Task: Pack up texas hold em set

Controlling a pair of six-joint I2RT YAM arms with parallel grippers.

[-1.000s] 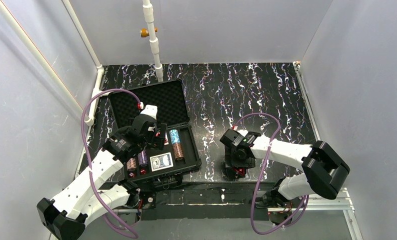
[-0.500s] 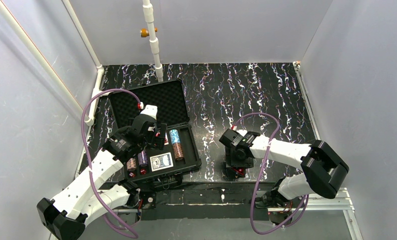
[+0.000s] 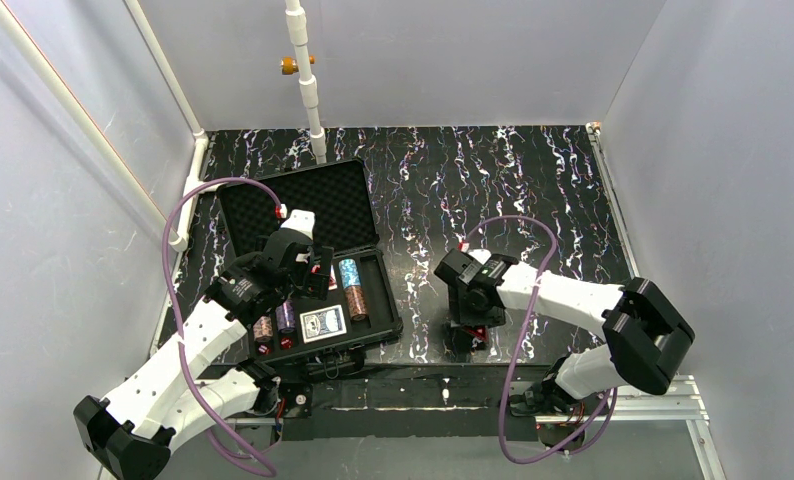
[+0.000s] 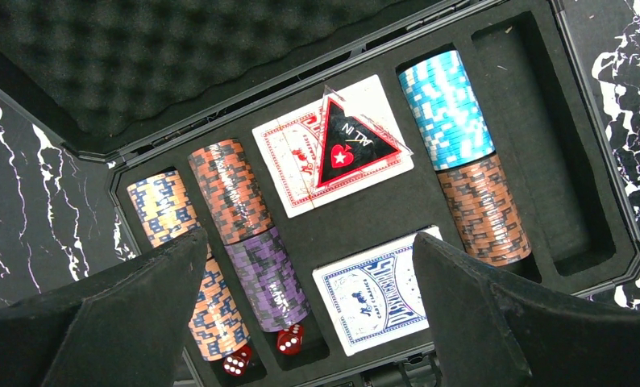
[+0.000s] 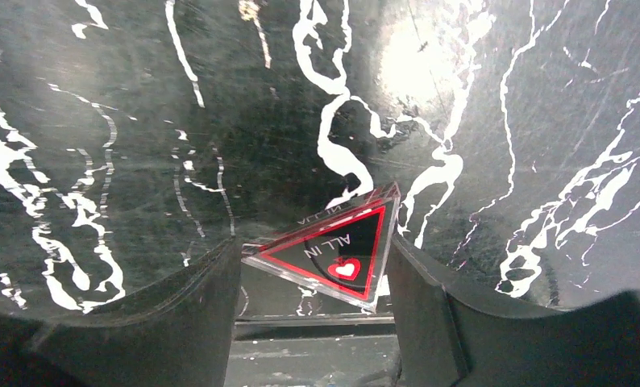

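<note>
Pinching the triangle [image 5: 333, 256] from both sides, the right gripper [image 5: 313, 246] sat low over the surface [image 5: 99, 121], close to its near edge. One of its fingers [image 5: 196, 314] met the triangle's left corner and the other met its right edge. The triangle (clear-rimmed, black and red, lettered "ALL IN" over a heart) lay right between the fingertips, slightly tilted. Whether it was off the surface I could not tell. It was well apart from the case [image 3: 358, 195], which stood open on the left side of the surface, under the left arm.

The left gripper [image 4: 310, 242] hung above the tray [image 4: 591, 161], fully released and holding nothing, with its two pads spread wide at the bottom of the wrist view. The foam lid [image 4: 139, 64] lay back beyond the tray.

Counted in the tray:
- Six chip stacks [image 4: 446, 109], lying on their sides in three slots, two end to end in each. One slot held light blue over brown, one red-brown over purple, and one two orange-and-blue stacks (the lower of these partly behind a pad).
- Two decks: a red deck [image 4: 288, 173] in the middle and a blue deck [image 4: 377, 290] just below it, between the pads.
- Two red dice [image 4: 288, 340], side by side at the near ends of the left slots.
- A second triangle [image 4: 351, 145], resting on the red deck and overhanging its right edge. That made two triangles in all, one packed and one in the right gripper.
</note>
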